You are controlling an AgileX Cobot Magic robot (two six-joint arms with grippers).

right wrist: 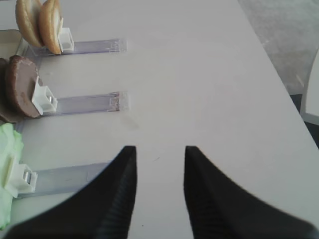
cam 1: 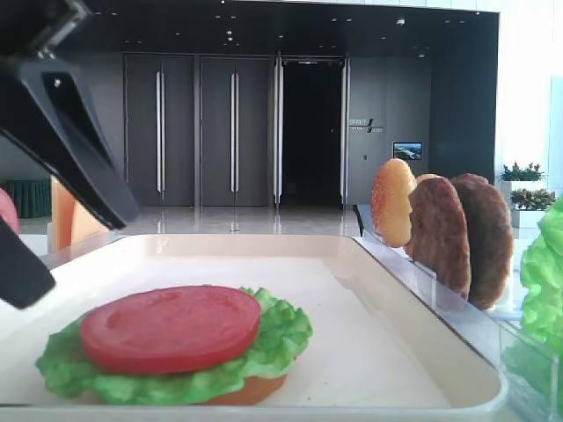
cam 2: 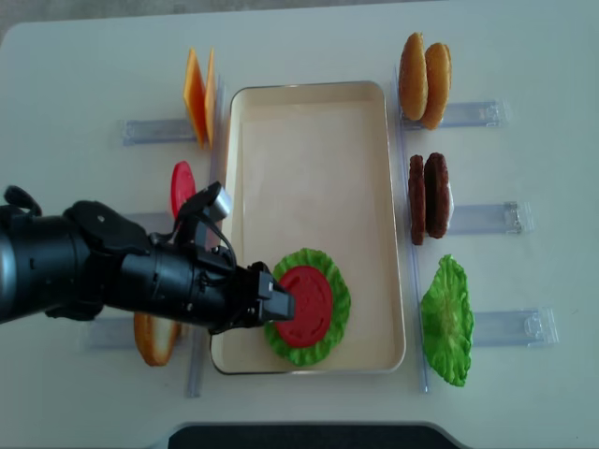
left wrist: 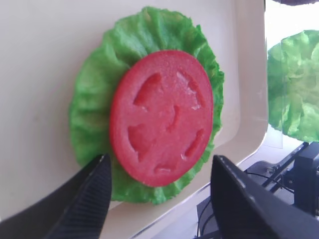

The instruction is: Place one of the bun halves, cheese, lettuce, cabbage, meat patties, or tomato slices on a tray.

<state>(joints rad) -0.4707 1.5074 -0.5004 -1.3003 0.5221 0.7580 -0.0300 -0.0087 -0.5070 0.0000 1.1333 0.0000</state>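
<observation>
On the cream tray (cam 2: 309,122) a tomato slice (cam 2: 304,306) lies flat on a lettuce leaf (cam 2: 338,297), with a bun half (cam 1: 251,391) under it. My left gripper (cam 2: 276,301) hovers open at the stack's left edge; in the left wrist view its fingers (left wrist: 89,194) straddle the near rim of the tomato slice (left wrist: 162,117) without touching it. My right gripper (right wrist: 160,152) is open over bare table, holding nothing. Cabbage is out of view.
Clear racks flank the tray: cheese (cam 2: 198,94), a tomato slice (cam 2: 182,187) and a bun half (cam 2: 154,339) on the left; bun halves (cam 2: 424,79), meat patties (cam 2: 429,198) and lettuce (cam 2: 446,321) on the right.
</observation>
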